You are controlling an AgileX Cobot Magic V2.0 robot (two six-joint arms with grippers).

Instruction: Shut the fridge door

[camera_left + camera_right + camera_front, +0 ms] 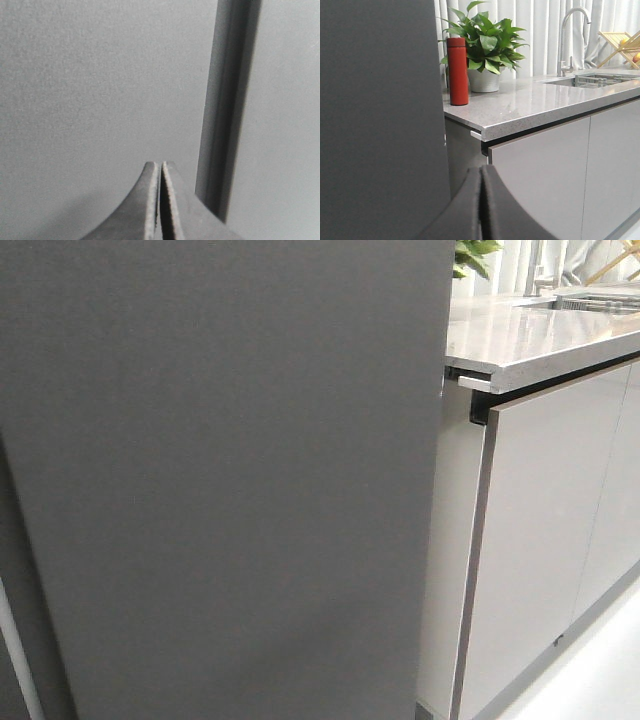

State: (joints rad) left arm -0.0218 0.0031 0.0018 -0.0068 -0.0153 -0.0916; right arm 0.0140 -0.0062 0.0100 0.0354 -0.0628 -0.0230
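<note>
The fridge door, a tall matte dark-grey panel, fills most of the front view. Its left edge slants at the lower left, where a thin white strip shows beside it. The door also shows in the right wrist view. My left gripper is shut and empty, its tips close to a flat grey panel, beside a dark vertical gap between two panels. I cannot tell which of them is the door. My right gripper is shut and empty, near the door's right edge. Neither gripper shows in the front view.
Right of the door stand glossy light-grey cabinet doors under a speckled counter. The right wrist view shows a red bottle, a potted plant, a faucet, a sink and a wooden rack.
</note>
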